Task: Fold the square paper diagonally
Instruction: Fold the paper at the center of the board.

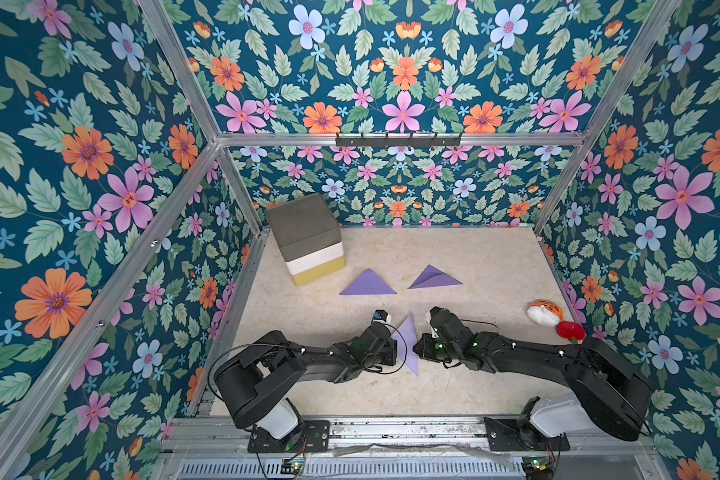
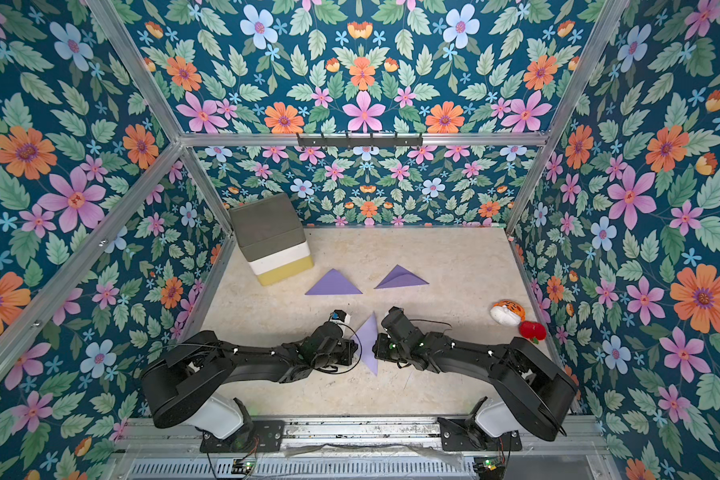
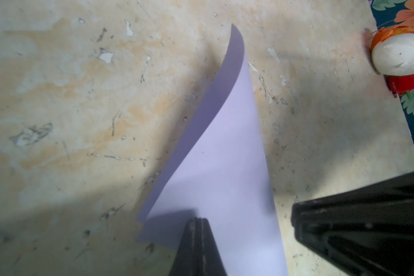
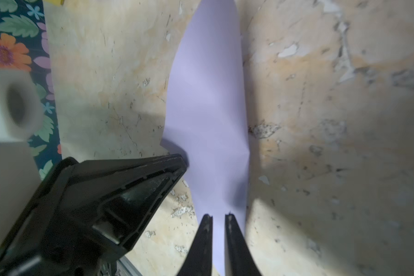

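Observation:
The purple paper lies near the table's front middle, doubled over into a narrow triangle between my two arms. In the left wrist view the paper has its top layer bowed, with a darker strip showing along one long edge. My left gripper is shut, and its tips rest on top of the paper near a corner. In the right wrist view the paper runs away from my right gripper. That gripper's jaws stand a narrow gap apart over the paper's near end, and purple shows between them.
Two folded purple triangles lie further back. A stack of grey, white and yellow foam blocks stands at the back left. A plush tiger and a red toy sit by the right wall.

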